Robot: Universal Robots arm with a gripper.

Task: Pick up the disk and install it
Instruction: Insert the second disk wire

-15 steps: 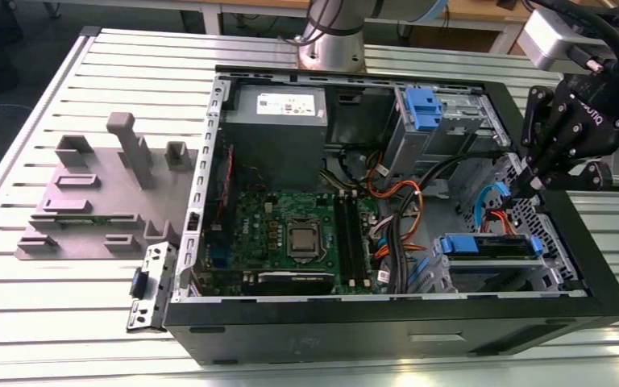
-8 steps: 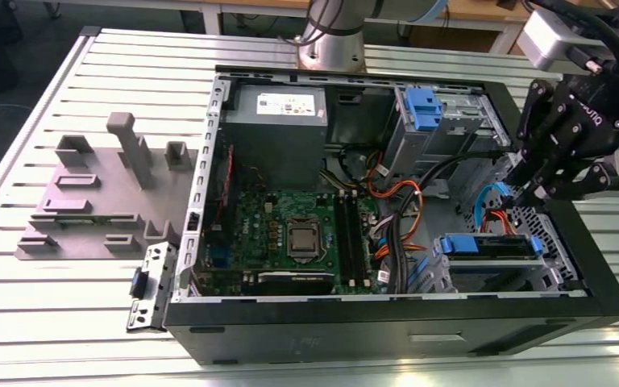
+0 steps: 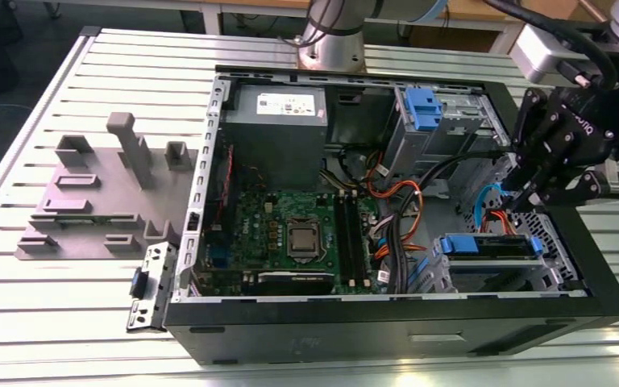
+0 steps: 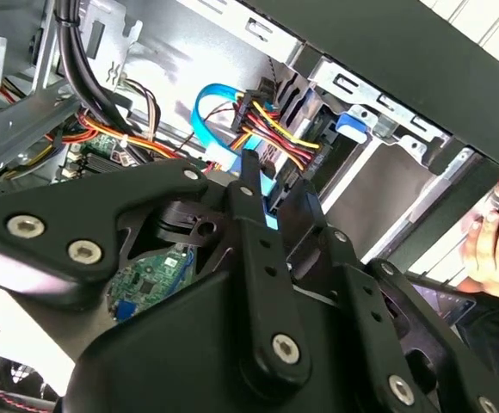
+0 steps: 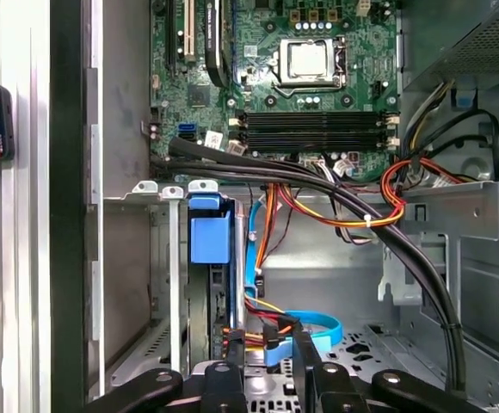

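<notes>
**Tool [image 4: 279,179] empty by the drive cage; disk [image 3: 487,246] in its bay**

Exterior view, from its left: a grey fixture block [image 3: 84,193] lies on the slatted desk [image 3: 30,322], just beside the open computer case [image 3: 396,326]. Inside the case, the power supply [image 3: 277,109] sits at the far wall and the motherboard [image 3: 299,234] in the middle. A bundle of orange and black cables [image 3: 396,201] runs beside the board.

Toward the exterior view's right, the disk sits in the lower drive cage [image 3: 551,278]. Its blue caddy handle shows at the cage's open side. The tool hangs just above the case, near that cage and over a blue data cable [image 5: 318,331].

In both wrist views the fingers [image 4: 248,185] stand apart with nothing clamped. The cable lies beyond them, not in their grip. In the second wrist view a person's hand [image 4: 497,232] is outside the case wall.

Judgement: this is the install step, at or near its end. The disk looks seated, but I cannot tell whether it is latched. Any further motion here calls for a straight path, clear of the cables and the cage lip.
</notes>
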